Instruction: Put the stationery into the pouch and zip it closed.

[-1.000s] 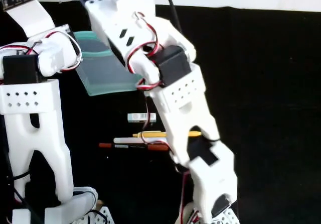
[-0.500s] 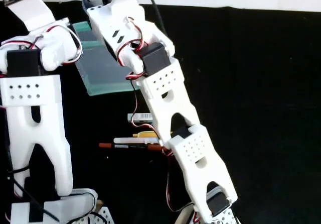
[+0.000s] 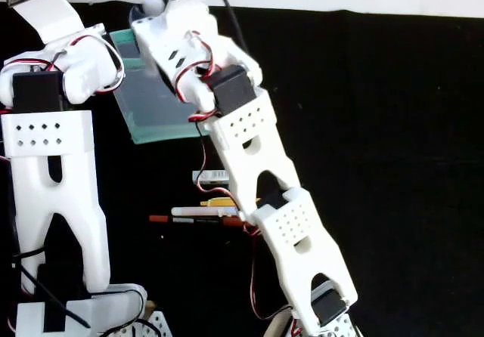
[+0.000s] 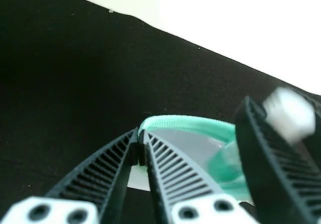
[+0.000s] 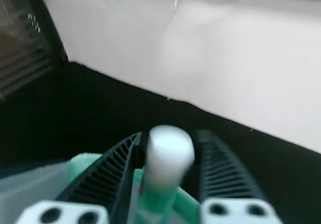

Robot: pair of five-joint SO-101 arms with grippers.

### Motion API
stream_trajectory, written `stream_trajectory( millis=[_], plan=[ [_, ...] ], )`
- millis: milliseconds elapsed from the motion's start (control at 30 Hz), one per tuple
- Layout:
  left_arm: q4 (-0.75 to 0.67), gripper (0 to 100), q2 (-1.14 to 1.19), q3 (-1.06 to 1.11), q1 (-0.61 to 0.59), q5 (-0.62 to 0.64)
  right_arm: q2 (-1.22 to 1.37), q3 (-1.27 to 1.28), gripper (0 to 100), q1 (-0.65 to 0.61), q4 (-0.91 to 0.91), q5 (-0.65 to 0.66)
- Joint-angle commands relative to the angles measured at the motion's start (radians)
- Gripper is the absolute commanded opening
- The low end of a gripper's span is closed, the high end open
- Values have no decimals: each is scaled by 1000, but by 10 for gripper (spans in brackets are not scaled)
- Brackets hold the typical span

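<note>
now, left claw (image 4: 139, 138): pinching pouch (image 4: 200, 143) rim, near far edge of bench (image 4: 75, 83)
right claw (image 5: 169, 136): gripping white-capped stick (image 5: 170, 156)

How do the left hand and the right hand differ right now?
The left hand is shut on the pouch at its green zipper edge; the right hand is shut on a white-capped stick. The left hand closes almost fully; the right hand is as wide as the stick. Both are at the pouch.
</note>
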Motion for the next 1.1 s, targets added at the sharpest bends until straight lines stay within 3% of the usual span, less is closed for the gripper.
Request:
stream_trajectory(
  millis=[0, 133, 333, 767, 1067],
  plan=[
    [8, 6, 90, 22, -1, 11, -76, -117, 305, -16, 18, 0],
    [8, 6, 90, 15, 1, 11, -114, -117, 307, -13, 30, 0],
    [14, 6, 97, -5, -1, 11, -203, -117, 307, -10, 191, 3],
    [14, 6, 97, -5, 2, 11, -361, -111, 307, -15, 550, 153],
    [14, 6, 97, -5, 4, 9, -363, -96, 279, -12, 553, 253]
  ],
)
